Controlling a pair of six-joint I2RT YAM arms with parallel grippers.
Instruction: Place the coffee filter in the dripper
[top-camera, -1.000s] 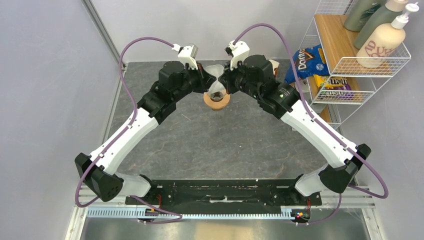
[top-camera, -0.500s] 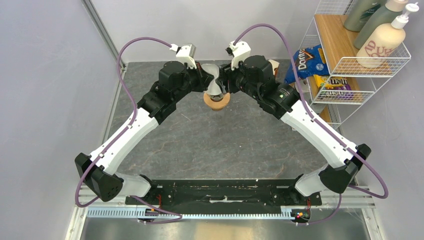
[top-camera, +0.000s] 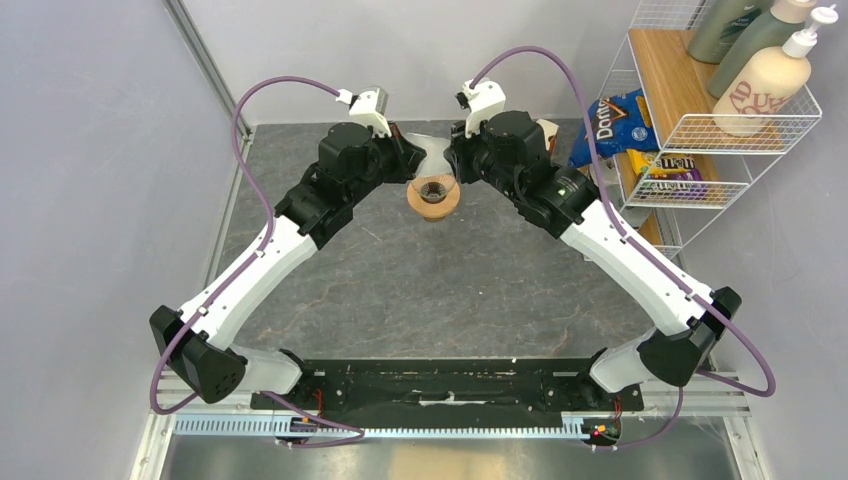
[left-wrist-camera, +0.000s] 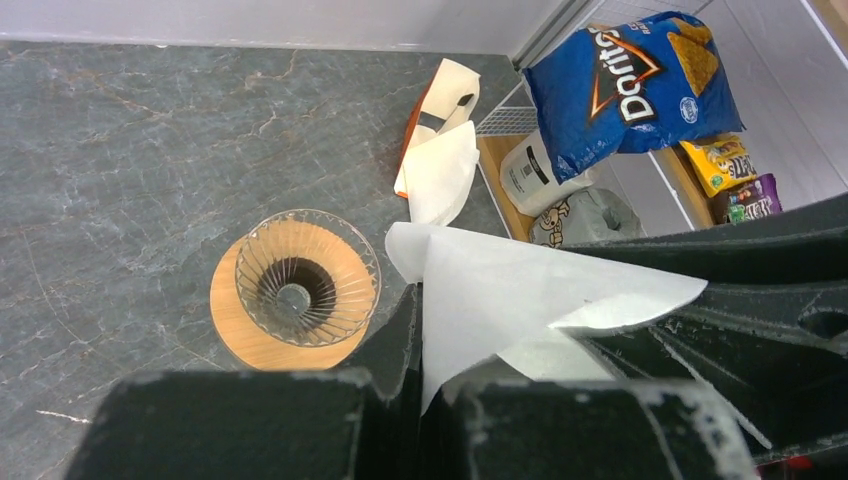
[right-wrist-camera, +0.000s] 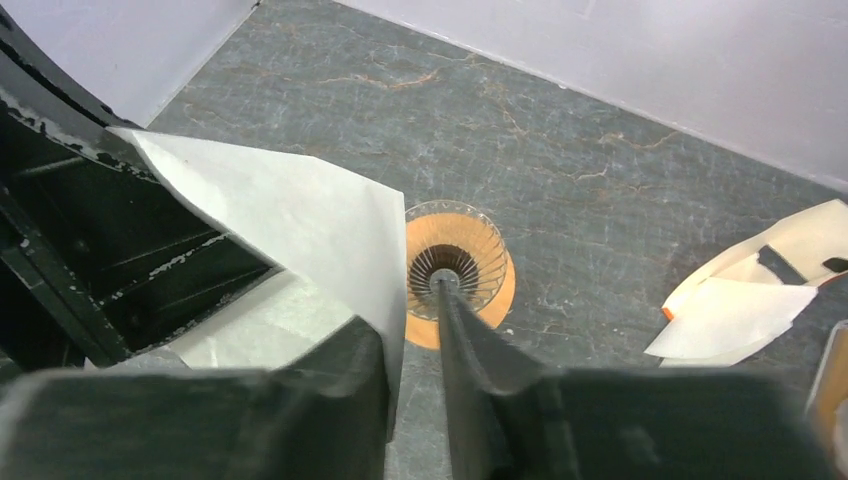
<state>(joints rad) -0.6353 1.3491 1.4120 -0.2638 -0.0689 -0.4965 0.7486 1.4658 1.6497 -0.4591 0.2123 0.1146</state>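
Observation:
The coffee filter is a white paper sheet held in the air between both grippers, just behind the dripper. The dripper is a ribbed clear glass cone in an orange-tan wooden ring, standing on the grey table with nothing in it. My left gripper is shut on the filter's lower edge, with the dripper below to its left. My right gripper has a narrow gap between its jaws. The filter lies against its left finger, above the dripper.
Spare white filters with an orange packet lie on the table to the right of the dripper, also in the right wrist view. A blue Doritos bag and a wire shelf with bottles and snacks stand at the back right. A wall runs close behind.
The filter was already in the air between both grippers. It has moved a little with both grippers, and the dripper's open mouth now shows.

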